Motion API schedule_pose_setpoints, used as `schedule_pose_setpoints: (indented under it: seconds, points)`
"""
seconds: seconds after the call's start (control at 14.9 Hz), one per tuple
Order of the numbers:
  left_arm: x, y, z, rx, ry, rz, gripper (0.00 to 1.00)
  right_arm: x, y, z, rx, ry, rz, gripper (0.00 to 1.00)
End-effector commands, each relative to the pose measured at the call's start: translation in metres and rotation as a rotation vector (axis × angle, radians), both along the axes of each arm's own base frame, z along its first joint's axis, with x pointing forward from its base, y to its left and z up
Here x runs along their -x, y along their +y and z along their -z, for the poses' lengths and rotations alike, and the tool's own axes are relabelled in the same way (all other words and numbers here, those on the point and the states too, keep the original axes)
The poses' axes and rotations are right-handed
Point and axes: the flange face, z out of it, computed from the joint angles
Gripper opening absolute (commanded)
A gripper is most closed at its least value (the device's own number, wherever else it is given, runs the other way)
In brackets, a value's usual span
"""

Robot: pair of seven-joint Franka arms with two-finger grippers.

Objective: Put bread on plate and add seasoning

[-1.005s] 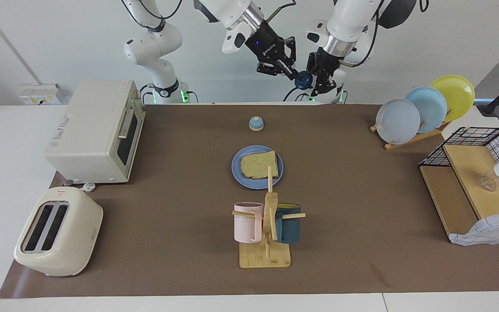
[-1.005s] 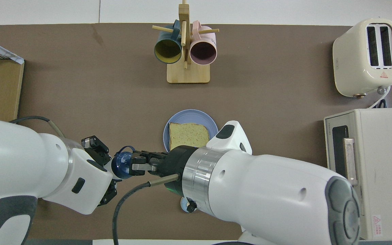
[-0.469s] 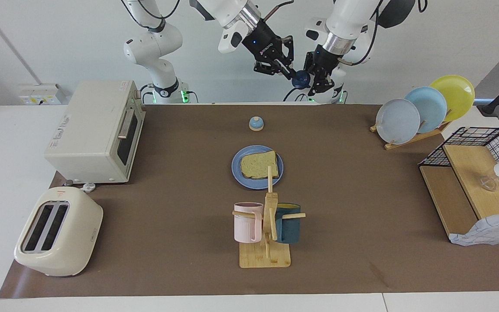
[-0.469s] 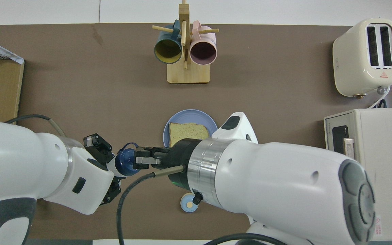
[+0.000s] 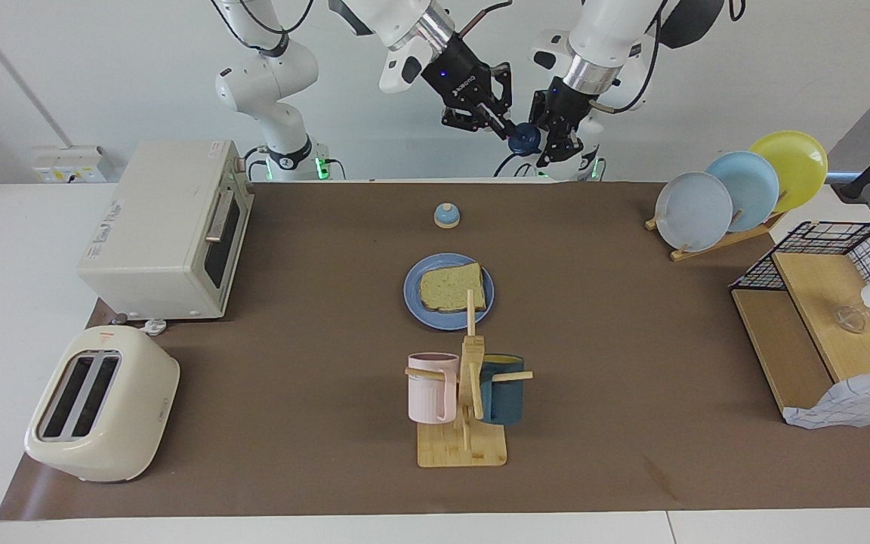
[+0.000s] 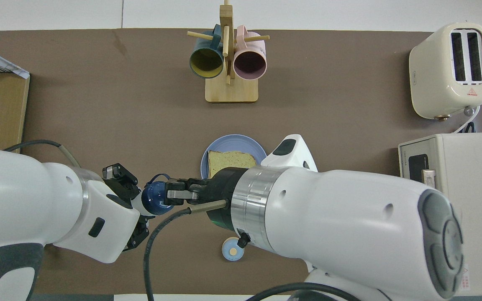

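While aloft, seasoning (image 5: 526, 138) in left jaws' grip | right jaws pinch its cap

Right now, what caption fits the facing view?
Both grippers, left and right, hold the seasoning aloft; bread lies on the plate.

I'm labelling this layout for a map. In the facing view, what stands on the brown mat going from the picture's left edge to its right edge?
Toaster → toaster oven → blue plate carrying the bread → plate rack → wire basket shelf. The bell knob and mug stand overlap the plate's span, so I leave them out.
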Motion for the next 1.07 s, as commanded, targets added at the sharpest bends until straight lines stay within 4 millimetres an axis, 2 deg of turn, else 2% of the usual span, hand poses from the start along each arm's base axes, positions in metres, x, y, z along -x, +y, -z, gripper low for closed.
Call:
schedule_pose_setpoints:
  seconds: [0.0, 1.0]
  points:
    - [0.0141, 0.0079, 0.0072, -0.018, 0.036, 0.011, 0.32, -0.0186, -0.0157, -0.0170, -0.011, -0.026, 0.058, 0.00]
    - [0.0139, 0.0079, 0.0071, -0.018, 0.036, 0.000, 0.29, -0.0191, -0.0173, -0.0159, -0.008, -0.024, 0.058, 0.00]
